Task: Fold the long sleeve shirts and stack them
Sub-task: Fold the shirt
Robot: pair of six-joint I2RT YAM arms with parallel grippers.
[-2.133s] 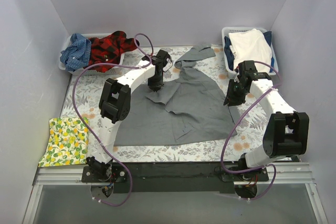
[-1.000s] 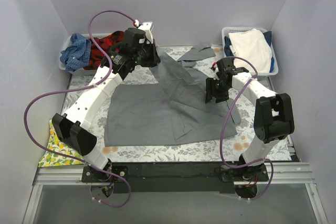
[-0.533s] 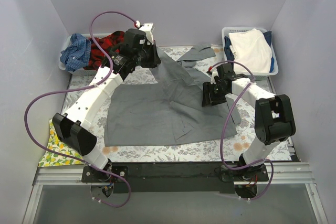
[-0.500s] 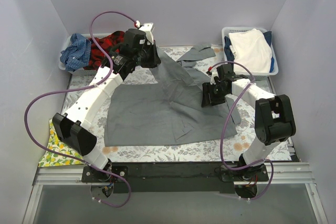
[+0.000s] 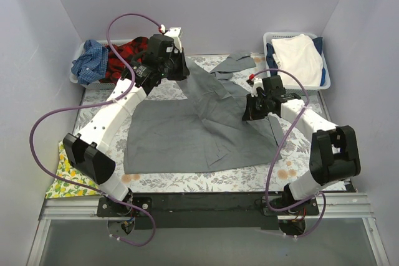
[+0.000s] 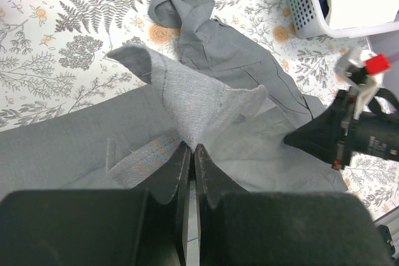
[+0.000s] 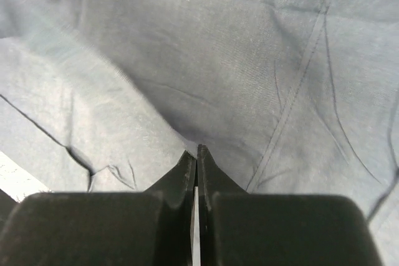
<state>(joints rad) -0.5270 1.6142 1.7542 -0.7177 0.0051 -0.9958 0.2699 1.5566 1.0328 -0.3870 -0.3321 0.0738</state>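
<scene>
White-and-black arms [image 5: 106,119], purple cables [image 5: 31,144]

Top external camera looked down from above and behind the near edge, taking in the whole table [image 5: 187,182]. Left wrist camera looked down from mid height toward the far right corner; right wrist camera sat very close. All shared the grey shirt [image 5: 187,135].

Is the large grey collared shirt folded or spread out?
Spread out: the grey shirt lies mostly flat, one edge pinched up by the left gripper.
</scene>
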